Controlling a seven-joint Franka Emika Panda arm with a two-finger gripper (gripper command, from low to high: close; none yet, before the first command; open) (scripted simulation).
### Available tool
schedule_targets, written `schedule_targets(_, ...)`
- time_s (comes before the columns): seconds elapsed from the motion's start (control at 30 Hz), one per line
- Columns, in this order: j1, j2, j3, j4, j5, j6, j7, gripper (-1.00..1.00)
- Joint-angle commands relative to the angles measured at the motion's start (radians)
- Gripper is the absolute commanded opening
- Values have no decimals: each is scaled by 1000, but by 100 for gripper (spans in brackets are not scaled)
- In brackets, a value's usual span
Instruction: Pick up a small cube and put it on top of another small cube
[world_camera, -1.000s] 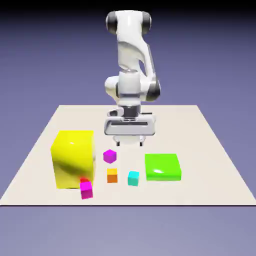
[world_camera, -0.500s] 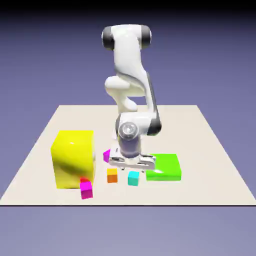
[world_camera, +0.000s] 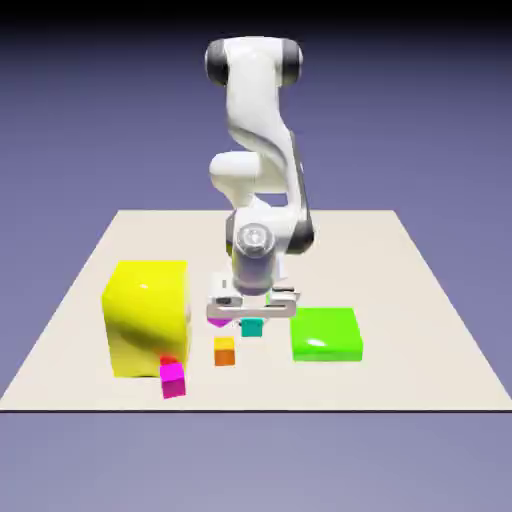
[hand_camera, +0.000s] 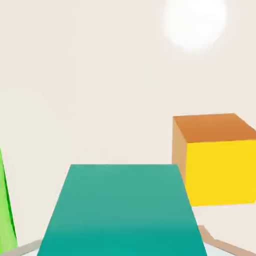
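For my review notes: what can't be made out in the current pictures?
- Upper part of the purple cube behind the orange one: hidden by the hand, exterior view.
- Where the jaws touch the teal cube: cut off by the bottom edge, hand view.
- Most of the green block: beyond the left edge, hand view.
- Red thing's full shape: mostly hidden, exterior view.

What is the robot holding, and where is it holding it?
The gripper grips the small teal cube by two opposite sides.

A block stands at the exterior view's left of the table, a slab at its right, three cubes between them, another cube before the block.
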Motion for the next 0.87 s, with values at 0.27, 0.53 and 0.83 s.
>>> schedule_targets(0.27,28,-326,-113,-322,-304,45,-341,-100)
schedule_targets(0.53,13,-333,-183,-433,-516,158,-391,-100)
schedule_targets(0.83,-19,-180,-227,-428,-665,295,-291,100)
